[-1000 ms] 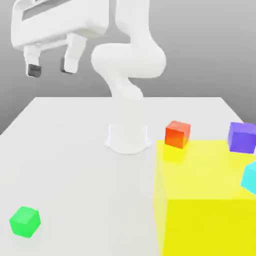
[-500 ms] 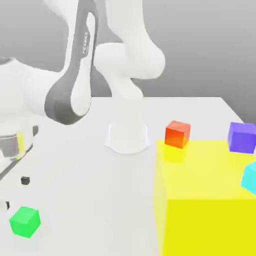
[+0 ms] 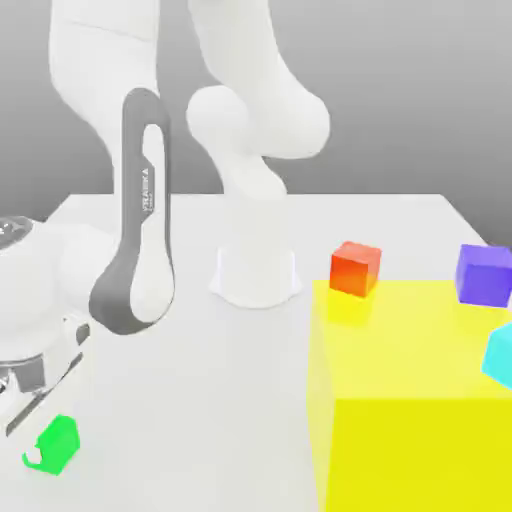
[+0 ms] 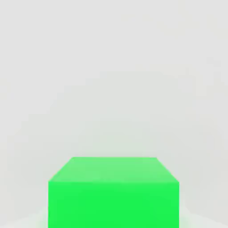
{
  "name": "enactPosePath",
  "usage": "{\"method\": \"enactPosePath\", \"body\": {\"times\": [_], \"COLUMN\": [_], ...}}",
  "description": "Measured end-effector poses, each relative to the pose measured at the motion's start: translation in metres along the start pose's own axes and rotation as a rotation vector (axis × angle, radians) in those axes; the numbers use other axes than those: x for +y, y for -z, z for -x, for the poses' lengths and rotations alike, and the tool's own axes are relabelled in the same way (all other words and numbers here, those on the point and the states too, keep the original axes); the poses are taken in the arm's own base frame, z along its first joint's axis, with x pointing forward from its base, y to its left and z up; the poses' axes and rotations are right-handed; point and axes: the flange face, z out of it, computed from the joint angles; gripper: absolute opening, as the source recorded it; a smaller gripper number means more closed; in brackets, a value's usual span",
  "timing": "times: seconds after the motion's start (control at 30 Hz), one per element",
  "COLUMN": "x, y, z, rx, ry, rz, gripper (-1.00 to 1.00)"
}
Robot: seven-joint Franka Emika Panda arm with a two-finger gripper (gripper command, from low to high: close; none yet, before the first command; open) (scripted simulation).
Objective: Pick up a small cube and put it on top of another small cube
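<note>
A small green cube (image 3: 60, 437) sits on the white table near the front corner on the exterior view's left. My gripper (image 3: 36, 452) has come down right onto it, and the hand covers the cube's near-left part. In the hand view the green cube (image 4: 113, 191) is very close, resting on the white surface. A small red cube (image 3: 355, 268) stands by the far corner of a large yellow block (image 3: 420, 400). A small purple cube (image 3: 485, 274) and a cyan cube (image 3: 500, 352) are at the exterior view's right edge.
The arm's white base (image 3: 256, 275) stands in the middle of the table (image 3: 200, 400). The large yellow block takes up the front right of the exterior view. My arm's grey-banded link (image 3: 140, 250) leans over the table's left side.
The arm swung down from high at the back left to the green cube at the front left. The cubes have stayed in place.
</note>
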Motion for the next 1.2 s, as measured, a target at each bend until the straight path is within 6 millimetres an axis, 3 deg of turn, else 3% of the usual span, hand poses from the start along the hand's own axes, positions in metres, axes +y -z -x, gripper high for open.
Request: {"method": "enactPosePath", "body": {"times": [0.07,0.17,0.37,0.6,0.77,0.93,1.07,1.1,1.2], "x": [0.002,0.028,0.114,0.214,0.295,0.369,0.379,0.379,0.379], "y": [0.025,0.063,0.136,0.209,0.252,0.279,0.235,0.226,0.226], "z": [0.002,0.034,0.102,0.127,0.126,0.108,0.105,0.104,0.104], "rx": [-0.002,-0.017,-0.041,-0.049,-0.037,-0.012,-0.008,-0.007,-0.007], "ry": [0.011,0.160,0.549,0.958,1.266,1.554,1.596,1.597,1.597], "rz": [0.001,0.008,0.019,0.020,0.015,0.006,0.005,0.004,0.004], "gripper": [-1.00,-1.00,-1.00,-1.00,-1.00,-1.00,-1.00,1.00,1.00]}}
